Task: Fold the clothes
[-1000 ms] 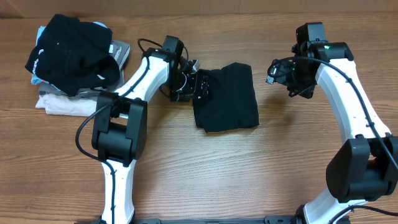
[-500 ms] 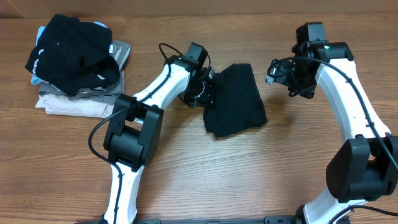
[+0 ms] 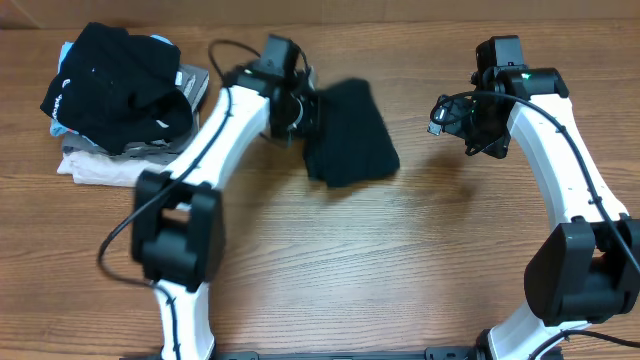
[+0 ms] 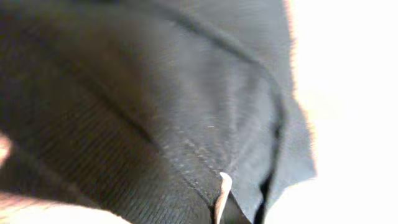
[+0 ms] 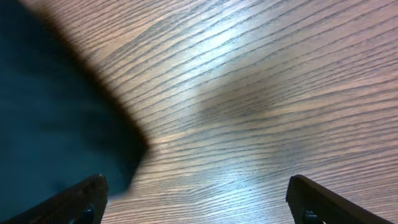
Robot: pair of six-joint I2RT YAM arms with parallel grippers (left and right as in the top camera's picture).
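Black T-shirt [image 3: 352,138], bunched in compact fold, is being gripped at its 9 o'clock edge by left fingers [image 3: 302,112], closed on fabric. Shirt is being seen toward 12 o'clock of desk [image 3: 400,270] centre; lifted or dragging cannot be told. Left wrist view is being filled by black cloth, small white label [image 4: 224,194] at 6 o'clock. Right fingers [image 5: 79,200] are being held wide open at shirt's 3 o'clock, apart from it. Garment pile [image 3: 120,110] is being carried by desk at 10 o'clock.
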